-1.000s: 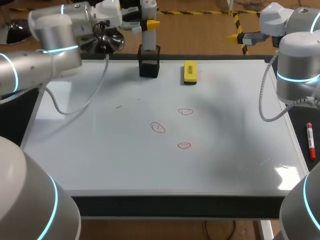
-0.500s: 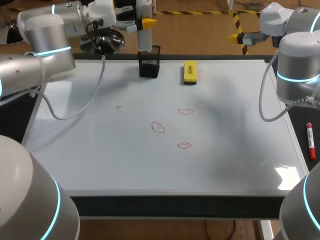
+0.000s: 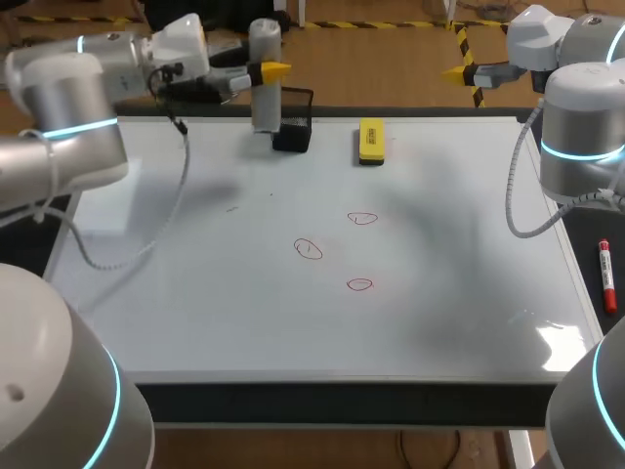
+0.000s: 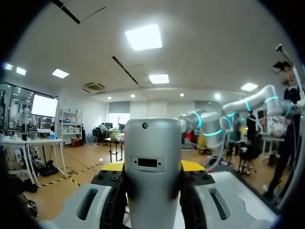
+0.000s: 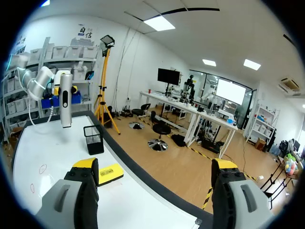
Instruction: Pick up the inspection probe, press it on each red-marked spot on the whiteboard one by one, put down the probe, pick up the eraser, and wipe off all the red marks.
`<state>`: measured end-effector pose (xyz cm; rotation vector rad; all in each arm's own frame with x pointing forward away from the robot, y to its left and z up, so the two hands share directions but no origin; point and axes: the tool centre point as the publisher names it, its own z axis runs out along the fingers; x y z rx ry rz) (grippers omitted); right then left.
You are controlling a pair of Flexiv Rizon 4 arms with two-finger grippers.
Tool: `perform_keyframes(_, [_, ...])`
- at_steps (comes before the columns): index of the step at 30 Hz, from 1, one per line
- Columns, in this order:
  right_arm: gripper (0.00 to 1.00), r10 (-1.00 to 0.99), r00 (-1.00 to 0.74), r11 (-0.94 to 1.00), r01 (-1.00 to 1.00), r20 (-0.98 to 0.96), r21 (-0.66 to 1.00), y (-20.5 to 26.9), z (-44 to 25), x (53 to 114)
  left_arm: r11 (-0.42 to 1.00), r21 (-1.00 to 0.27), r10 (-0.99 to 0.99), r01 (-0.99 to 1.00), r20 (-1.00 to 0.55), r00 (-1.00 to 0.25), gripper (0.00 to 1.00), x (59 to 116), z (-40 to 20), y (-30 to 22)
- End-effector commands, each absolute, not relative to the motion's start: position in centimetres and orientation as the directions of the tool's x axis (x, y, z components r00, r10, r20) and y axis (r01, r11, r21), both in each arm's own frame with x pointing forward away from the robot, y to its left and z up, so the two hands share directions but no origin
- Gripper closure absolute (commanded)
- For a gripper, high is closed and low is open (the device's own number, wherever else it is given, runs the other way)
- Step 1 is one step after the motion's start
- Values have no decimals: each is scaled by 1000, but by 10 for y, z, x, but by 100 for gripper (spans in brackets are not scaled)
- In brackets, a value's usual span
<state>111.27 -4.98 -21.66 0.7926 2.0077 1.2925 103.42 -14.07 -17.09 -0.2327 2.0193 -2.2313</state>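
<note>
Head view shows eraser (image 3: 371, 141); left wrist, gripped probe (image 4: 152, 167).

Bright, even overhead light fell on the whiteboard (image 3: 293, 322) in the head view, throwing only soft grey shadows: a broad one right of the 3 red marks (image 3: 360, 284) and a fainter one below the left arm (image 3: 68, 147). A white patch of glare sat near the board's near right corner. Cyan rings glowed on that arm and on the right arm (image 3: 581, 147). In the left wrist view, ceiling panels burned white above the inspection probe (image 4: 152, 167), whose grey shell carried a dull sheen; the right wrist view was equally well lit.
</note>
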Motion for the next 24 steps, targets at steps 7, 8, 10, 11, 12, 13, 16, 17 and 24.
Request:
perform_keyframes(7, [0, 755, -632, 344, 156, -174, 926, -50, -216, 1113, -93, -996, -304, 1, 27, -952, 100, 1005, -190, -119])
perform_keyframes(8, [0, 755, -632, 344, 156, -174, 926, -50, -216, 1113, -90, -996, -307, 3, 25, -951, 100, 1004, -192, -117])
perform_keyframes(10, [0, 755, -632, 344, 156, -174, 926, -50, -216, 1113, -85, -996, -305, 11, 16, -952, 100, 1002, -197, -113])
perform_keyframes(11, [0, 755, -632, 344, 156, -174, 926, -50, -216, 1113, -80, -997, -306, 12, 13, -952, 100, 1001, -199, -112])
perform_keyframes(12, [0, 755, -632, 344, 156, -174, 926, -50, -216, 1113, -77, -997, -303, 17, 8, -953, 100, 1000, -201, -110])
perform_keyframes(13, [0, 755, -632, 344, 156, -174, 926, -50, -216, 1113, -76, -997, -304, 17, 7, -953, 100, 1000, -203, -108])
perform_keyframes(16, [0, 755, -632, 344, 156, -174, 926, -50, -216, 1113, -69, -997, -304, 27, -4, -953, 100, 999, -208, -104])
perform_keyframes(17, [0, 755, -632, 344, 156, -174, 926, -50, -216, 1113, -71, -997, -304, 26, -4, -953, 100, 999, -210, -103])
perform_keyframes(24, [0, 755, -632, 344, 156, -174, 926, -50, -216, 1113, -98, -995, -310, 35, -3, -951, 100, 1002, -222, -92])
